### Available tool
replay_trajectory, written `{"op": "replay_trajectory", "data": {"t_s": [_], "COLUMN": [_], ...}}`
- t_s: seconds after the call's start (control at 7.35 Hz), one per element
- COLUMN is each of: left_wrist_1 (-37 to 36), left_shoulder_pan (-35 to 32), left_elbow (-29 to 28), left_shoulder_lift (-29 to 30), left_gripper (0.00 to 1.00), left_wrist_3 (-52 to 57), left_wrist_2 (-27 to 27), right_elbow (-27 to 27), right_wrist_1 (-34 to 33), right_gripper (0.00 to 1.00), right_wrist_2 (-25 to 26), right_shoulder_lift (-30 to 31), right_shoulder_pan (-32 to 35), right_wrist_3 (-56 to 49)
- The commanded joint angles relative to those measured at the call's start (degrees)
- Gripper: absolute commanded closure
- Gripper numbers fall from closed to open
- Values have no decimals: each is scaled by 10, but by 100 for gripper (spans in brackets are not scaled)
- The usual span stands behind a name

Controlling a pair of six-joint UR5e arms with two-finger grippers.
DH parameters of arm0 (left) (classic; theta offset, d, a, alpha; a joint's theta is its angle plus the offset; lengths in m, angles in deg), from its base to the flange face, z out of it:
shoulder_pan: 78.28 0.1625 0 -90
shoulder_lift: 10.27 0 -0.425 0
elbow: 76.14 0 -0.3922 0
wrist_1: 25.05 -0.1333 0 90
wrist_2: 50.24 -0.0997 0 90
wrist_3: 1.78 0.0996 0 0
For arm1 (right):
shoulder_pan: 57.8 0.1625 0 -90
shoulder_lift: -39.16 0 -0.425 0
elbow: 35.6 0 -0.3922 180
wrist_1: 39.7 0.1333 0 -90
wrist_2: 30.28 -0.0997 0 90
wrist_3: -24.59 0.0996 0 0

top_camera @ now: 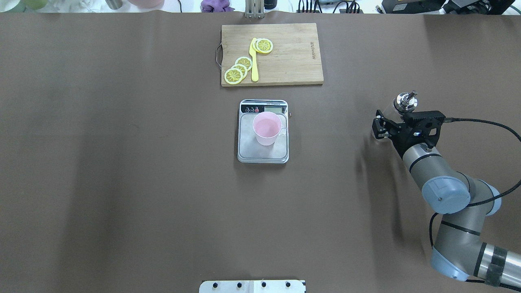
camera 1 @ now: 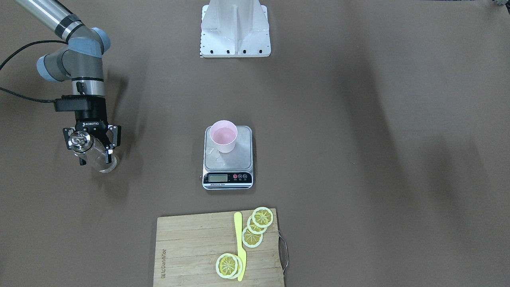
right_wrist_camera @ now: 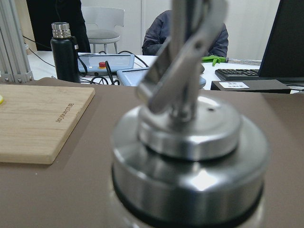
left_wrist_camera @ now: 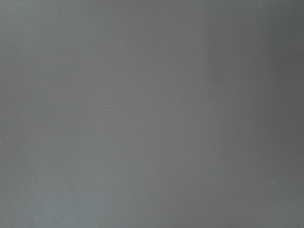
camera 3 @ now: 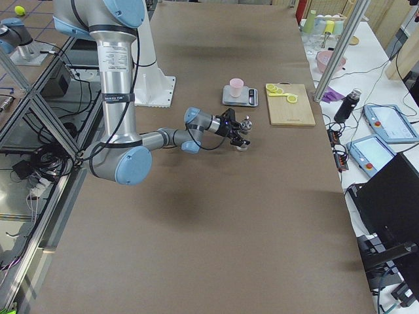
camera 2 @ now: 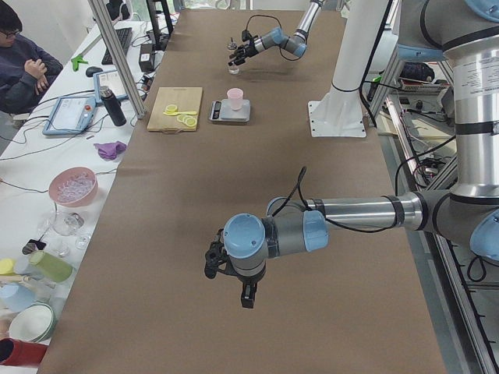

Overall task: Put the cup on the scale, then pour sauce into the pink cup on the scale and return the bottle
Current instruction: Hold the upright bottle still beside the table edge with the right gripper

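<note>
The pale pink cup (camera 1: pixel 224 135) stands upright on the steel scale (camera 1: pixel 235 161), towards its back left corner in the front-facing view; it also shows in the overhead view (top_camera: pixel 266 128) on the scale (top_camera: pixel 262 154). A few clear drops lie on the platform beside the cup. My right gripper (camera 1: pixel 95 158) is shut on the clear glass bottle (camera 1: pixel 101 162), which is upright, far to the side of the scale. Its metal pourer cap (top_camera: pixel 406 101) fills the right wrist view (right_wrist_camera: pixel 190 156). My left gripper (camera 2: pixel 243 294) hangs high over bare table; I cannot tell whether it is open.
A wooden cutting board (camera 1: pixel 187 247) with lemon slices (camera 1: pixel 257 225) and a yellow knife (camera 1: pixel 240 247) lies beyond the scale on the operators' side. The white robot base plate (camera 1: pixel 235 36) stands at the robot's edge of the table.
</note>
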Motion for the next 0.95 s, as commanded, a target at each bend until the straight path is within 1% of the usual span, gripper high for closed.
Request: {"op": "replay_trajectory", "data": {"t_s": [0.0,0.82], "left_wrist_1": [0,0], "left_shoulder_pan": [0,0], "left_elbow": [-1,-1], "left_shoulder_lift": [-1,0], "left_gripper": [2,2], "left_wrist_3": [1,0], "left_wrist_2": [-1,0], "right_elbow": [2,9], "right_wrist_1": [0,0], "right_gripper": [100,100], "right_wrist_2": [0,0], "right_shoulder_lift": [-1,0], "right_shoulder_pan": [-2,-2], "right_wrist_3": [0,7]}}
